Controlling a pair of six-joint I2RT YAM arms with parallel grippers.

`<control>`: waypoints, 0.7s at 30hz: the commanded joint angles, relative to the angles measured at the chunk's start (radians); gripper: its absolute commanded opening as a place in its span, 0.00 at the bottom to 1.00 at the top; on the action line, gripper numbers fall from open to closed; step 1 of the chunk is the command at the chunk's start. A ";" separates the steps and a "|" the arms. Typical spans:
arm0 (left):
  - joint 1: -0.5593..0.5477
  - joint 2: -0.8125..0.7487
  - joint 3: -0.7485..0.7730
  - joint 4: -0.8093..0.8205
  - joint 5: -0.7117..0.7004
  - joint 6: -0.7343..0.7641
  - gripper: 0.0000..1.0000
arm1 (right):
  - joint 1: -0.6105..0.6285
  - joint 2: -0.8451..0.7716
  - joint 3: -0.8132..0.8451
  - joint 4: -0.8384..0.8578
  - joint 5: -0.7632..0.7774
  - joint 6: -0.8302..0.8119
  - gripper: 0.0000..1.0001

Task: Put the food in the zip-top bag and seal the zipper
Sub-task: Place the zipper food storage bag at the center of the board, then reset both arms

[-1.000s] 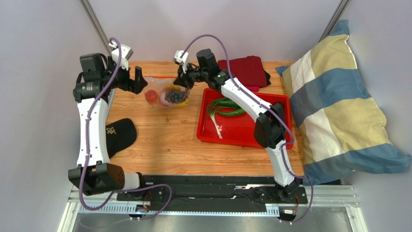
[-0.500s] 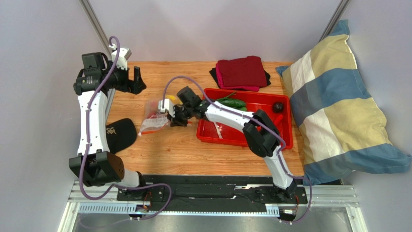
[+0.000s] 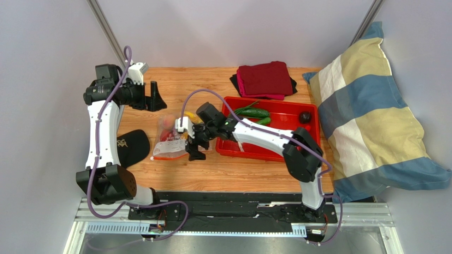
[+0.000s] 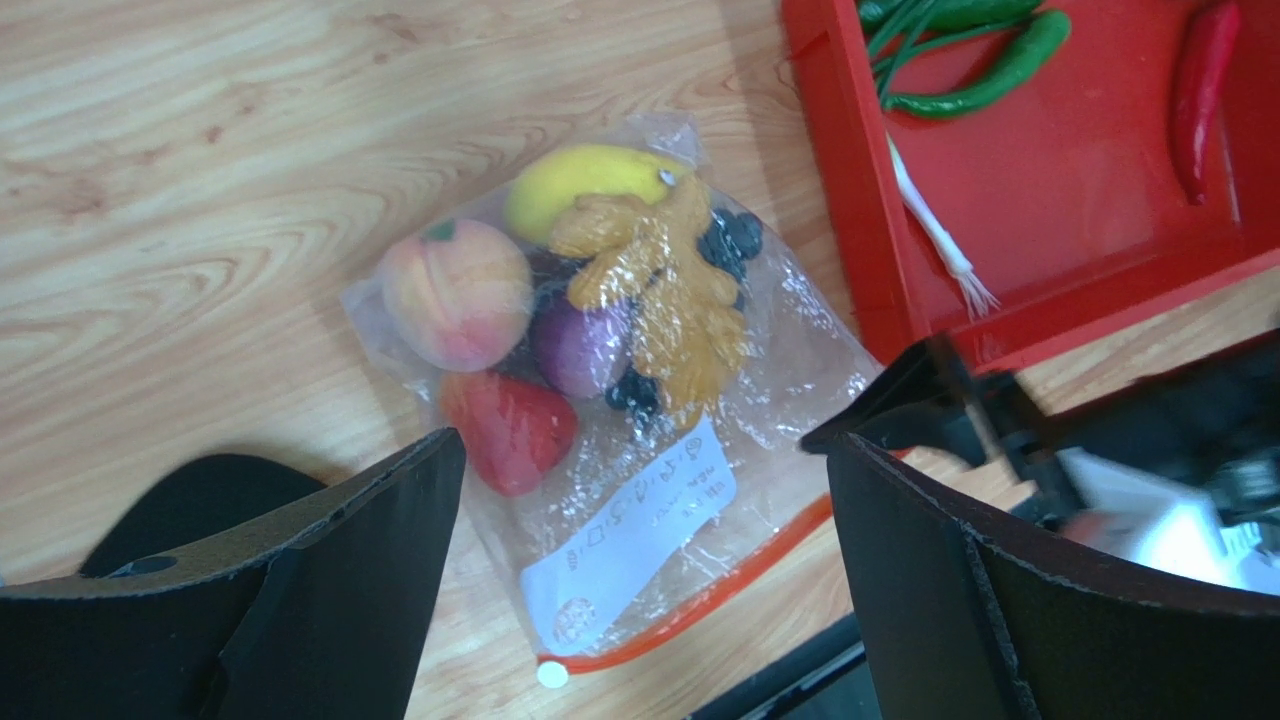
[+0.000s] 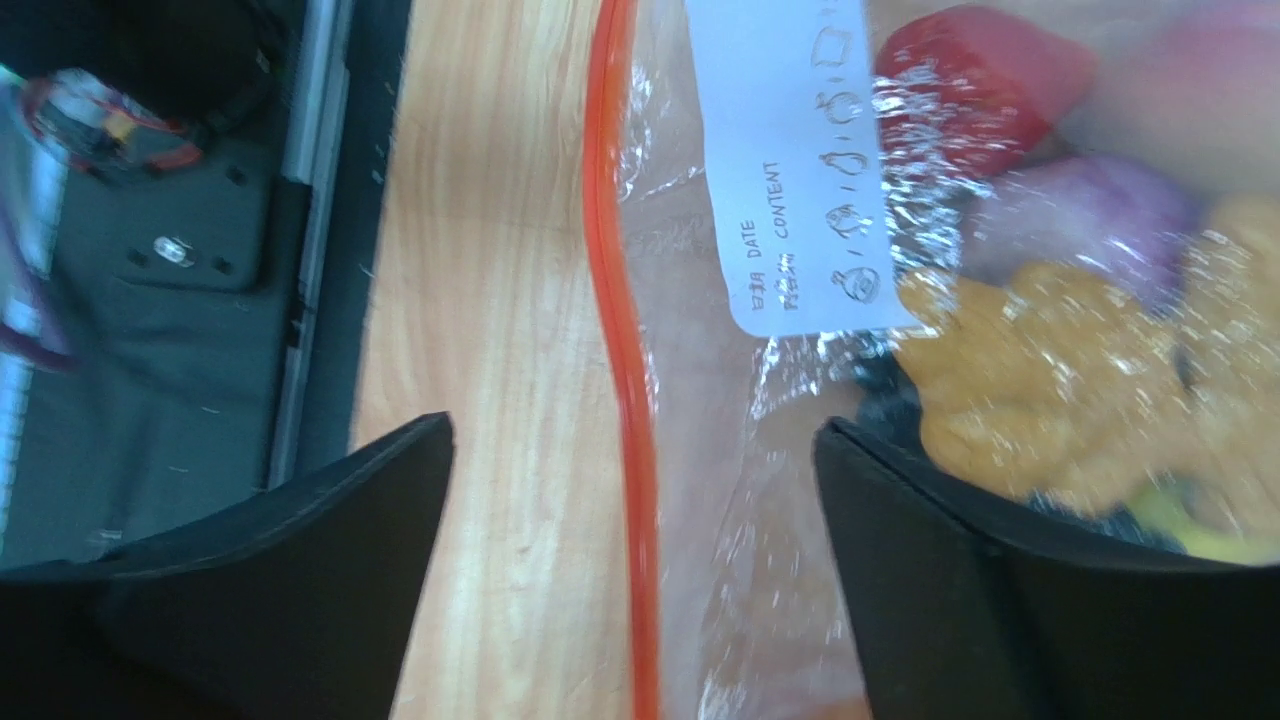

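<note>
Zip-top bag (image 4: 804,375): food (image 4: 639,285) inside, 9 o'clock from red tray (image 4: 842,195)
Left gripper (image 3: 154,97): spread wide, empty
Right gripper (image 3: 194,149): spread wide over zipper (image 5: 609,300)

Bright even light, soft shadows. R wrist view blurry; glare on zip-top bag (image 5: 902,345).

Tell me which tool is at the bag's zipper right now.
The right tool: open, low over the table, the zipper running between its fingers. The left tool, also open, hangs farther back, off the zip-top bag.
</note>
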 commanded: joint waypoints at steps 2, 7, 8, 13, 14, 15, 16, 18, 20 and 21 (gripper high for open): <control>-0.022 -0.076 -0.034 0.004 -0.005 -0.024 0.99 | -0.109 -0.288 -0.025 0.030 -0.050 0.142 1.00; -0.114 -0.126 -0.051 0.033 -0.163 -0.020 0.99 | -0.287 -0.443 -0.080 0.036 -0.058 0.326 1.00; -0.150 -0.133 -0.053 0.035 -0.183 -0.017 0.99 | -0.356 -0.468 -0.100 0.041 -0.056 0.341 1.00; -0.224 -0.148 -0.068 0.062 -0.261 -0.027 0.99 | -0.546 -0.654 -0.242 0.038 -0.027 0.404 1.00; -0.255 -0.148 -0.070 0.063 -0.263 -0.023 0.99 | -0.597 -0.675 -0.262 0.029 -0.020 0.409 1.00; -0.275 -0.151 -0.082 0.072 -0.266 -0.023 0.99 | -0.617 -0.719 -0.287 0.024 -0.004 0.407 1.00; -0.284 -0.150 -0.091 0.079 -0.280 -0.027 0.99 | -0.635 -0.741 -0.328 0.018 -0.006 0.406 1.00; -0.301 -0.145 -0.116 0.092 -0.289 -0.017 0.99 | -0.686 -0.786 -0.383 0.013 0.003 0.398 1.00; -0.320 -0.139 -0.140 0.102 -0.304 -0.012 0.99 | -0.726 -0.856 -0.475 0.021 0.019 0.398 1.00; -0.324 -0.140 -0.172 0.113 -0.304 -0.007 0.99 | -0.740 -0.876 -0.503 0.026 0.019 0.409 1.00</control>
